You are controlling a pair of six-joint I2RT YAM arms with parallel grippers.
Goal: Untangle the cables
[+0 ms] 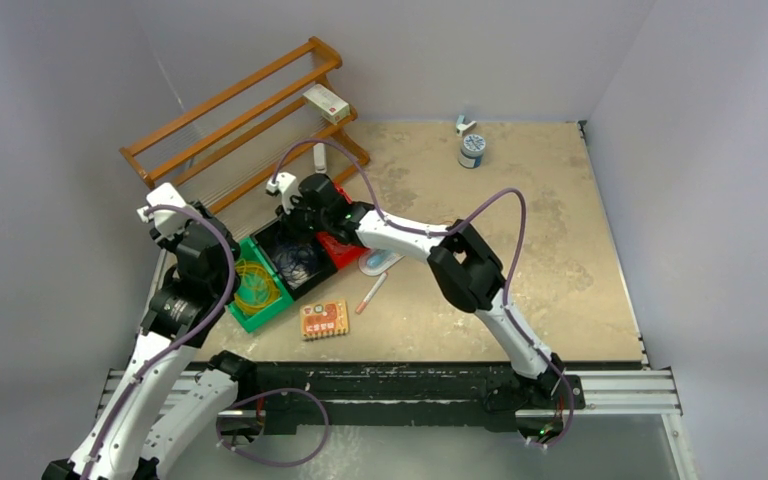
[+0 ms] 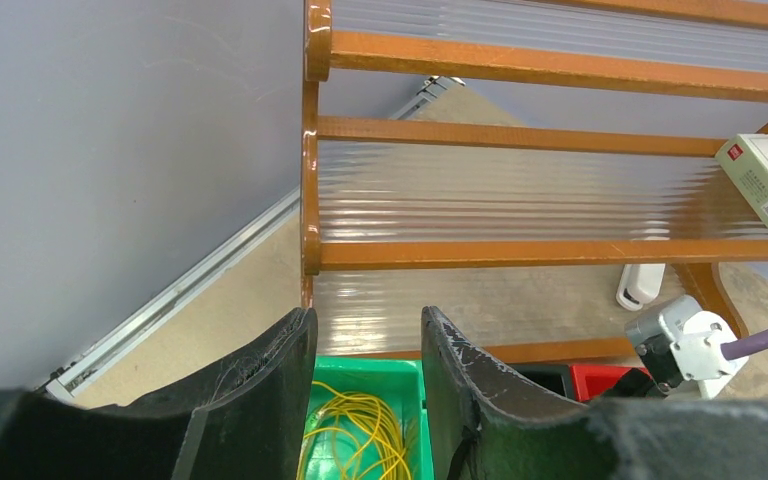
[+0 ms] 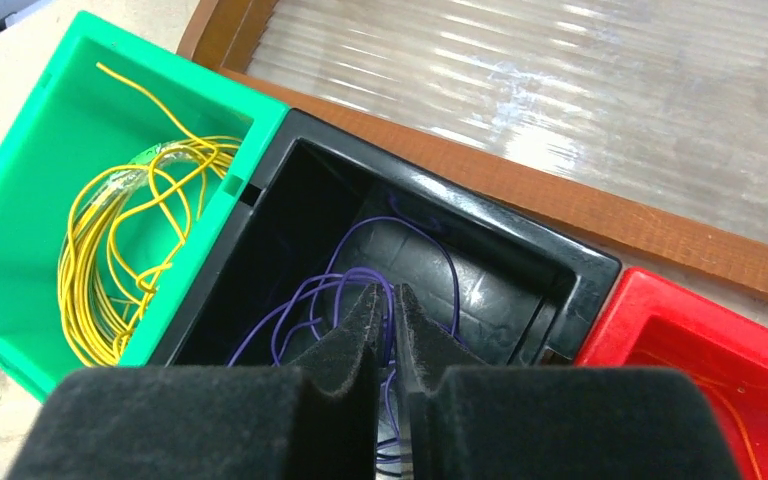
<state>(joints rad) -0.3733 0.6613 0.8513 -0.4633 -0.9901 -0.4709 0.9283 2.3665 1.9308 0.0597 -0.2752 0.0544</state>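
Observation:
Three small bins stand side by side in front of the rack. The green bin (image 3: 20,170) holds a coil of yellow cable (image 3: 110,250), also seen as yellow cable (image 2: 360,430). The black bin (image 3: 560,270) holds loops of dark purple-blue cable (image 3: 305,300). A thin orange cable (image 3: 730,405) lies in the red bin (image 3: 680,340). My right gripper (image 3: 388,295) hangs over the black bin, its jaws nearly together with a strand of the purple cable between them. My left gripper (image 2: 368,340) stands open above the green bin (image 2: 360,372), with nothing between its fingers.
A wooden shelf rack (image 1: 240,100) stands right behind the bins, with a small box (image 1: 326,102) on its middle shelf and a white object (image 1: 320,157) below. An orange packet (image 1: 323,319), a pen (image 1: 370,293) and a jar (image 1: 472,150) lie on the table.

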